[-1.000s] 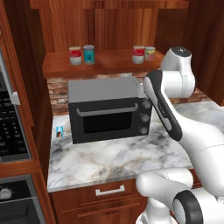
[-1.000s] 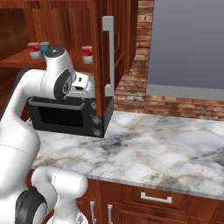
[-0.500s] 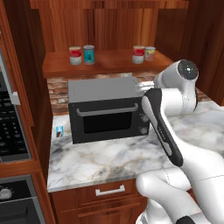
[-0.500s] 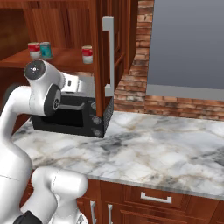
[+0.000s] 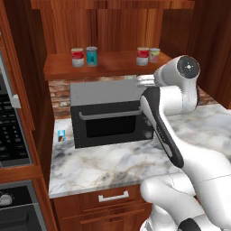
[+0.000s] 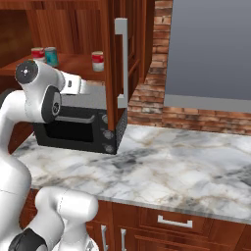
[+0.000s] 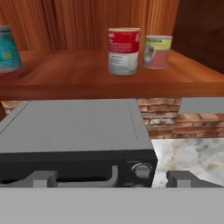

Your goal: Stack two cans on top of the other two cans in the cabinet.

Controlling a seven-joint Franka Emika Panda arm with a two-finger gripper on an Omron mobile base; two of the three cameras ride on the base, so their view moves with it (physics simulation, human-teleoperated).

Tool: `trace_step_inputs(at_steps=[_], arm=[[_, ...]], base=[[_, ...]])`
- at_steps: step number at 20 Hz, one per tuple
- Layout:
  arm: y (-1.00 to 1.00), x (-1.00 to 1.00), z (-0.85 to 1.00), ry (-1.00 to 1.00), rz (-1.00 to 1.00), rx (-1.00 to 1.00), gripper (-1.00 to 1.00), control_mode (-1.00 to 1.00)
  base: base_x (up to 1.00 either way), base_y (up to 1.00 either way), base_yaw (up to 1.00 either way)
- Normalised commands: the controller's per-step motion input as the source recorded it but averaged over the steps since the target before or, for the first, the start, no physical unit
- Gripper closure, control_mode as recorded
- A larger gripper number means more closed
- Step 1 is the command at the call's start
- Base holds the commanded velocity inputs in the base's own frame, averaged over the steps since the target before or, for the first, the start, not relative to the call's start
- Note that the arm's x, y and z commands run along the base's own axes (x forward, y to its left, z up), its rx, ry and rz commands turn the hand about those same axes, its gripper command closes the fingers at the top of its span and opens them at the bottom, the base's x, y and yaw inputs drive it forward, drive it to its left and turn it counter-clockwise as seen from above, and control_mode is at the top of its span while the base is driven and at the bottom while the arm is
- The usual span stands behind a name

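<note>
Reddish wood lines the cabinet [image 5: 113,67], where four cans stand unstacked: teal can [image 5: 91,56] and red-and-white can [image 5: 77,57] near the shelf's left end, a second red-and-white can [image 7: 124,51] and yellow-green can [image 7: 157,51] toward its right. Rigid, light, slick-walled tins probably; grasp across the sides. Gripper [image 7: 111,178] hangs empty, jaws wide, over the toaster oven [image 5: 108,117].

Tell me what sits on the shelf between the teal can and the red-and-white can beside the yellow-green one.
Nothing: in the left base view, bare shelf board runs from the teal can to that red-and-white can.
</note>
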Motion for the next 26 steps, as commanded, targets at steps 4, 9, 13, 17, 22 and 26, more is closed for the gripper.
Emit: trace_step_inputs(at_steps=[4,9,13,17,22,26], arm=[[0.01,0.24,0.46,0.06,-0.02,0.00,-1.00,-1.00],[-0.04,0.41,0.14,-0.01,0.00,0.00,-1.00,-1.00],[-0.08,0.46,0.02,-0.03,0.00,0.00,-1.00,-1.00],[-0.11,0.49,0.05,0.00,0.00,0.00,-1.00,-1.00],[-0.13,0.44,0.00,0.00,0.00,0.00,-1.00,-1.00],[0.00,0.46,0.00,0.00,0.00,-0.02,-1.00,-1.00]], base=[[0.00,0.00,0.00],[0.00,0.00,0.00],[0.00,0.00,0.00],[0.00,0.00,0.00],[0.00,0.00,0.00],[0.00,0.00,0.00]])
